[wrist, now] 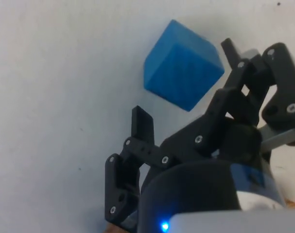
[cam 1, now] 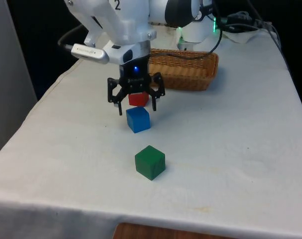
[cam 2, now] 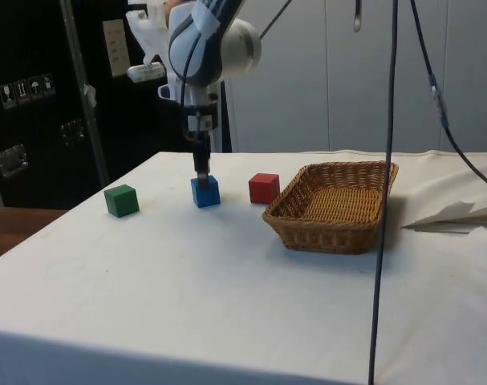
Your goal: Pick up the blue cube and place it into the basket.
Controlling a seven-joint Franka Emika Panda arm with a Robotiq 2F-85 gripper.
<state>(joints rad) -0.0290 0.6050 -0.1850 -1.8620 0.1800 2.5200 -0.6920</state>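
A: Where is the black two-finger end effector [cam 1: 137, 108]?

B: It hangs just above the small blue wooden cube [cam 1: 138, 119]. Its two fingers are spread wide apart and hold nothing. In the side view the end effector [cam 2: 200, 178] comes straight down, with its tips right at the top of the blue cube [cam 2: 204, 192].

A: Is the cube between the fingers?

B: Not quite. In the wrist view the blue cube [wrist: 182, 72] lies flat on the cloth, turned a bit, with one finger [wrist: 142, 127] beside one of its corners and the other near another corner. I cannot tell if they touch it.

A: Where does the cube sit?

B: On the white cloth worktop [cam 1: 230, 149], near the middle. A small red cube [cam 1: 138, 99] is just behind it, partly hidden by the end effector in the front view. A green cube [cam 1: 150, 162] sits nearer the front edge.

A: And the basket?

B: The brown woven wicker basket [cam 2: 335, 210] stands on the worktop beyond the red cube [cam 2: 263, 188]. In the side view the green cube [cam 2: 121, 200] is at the other end of the row.
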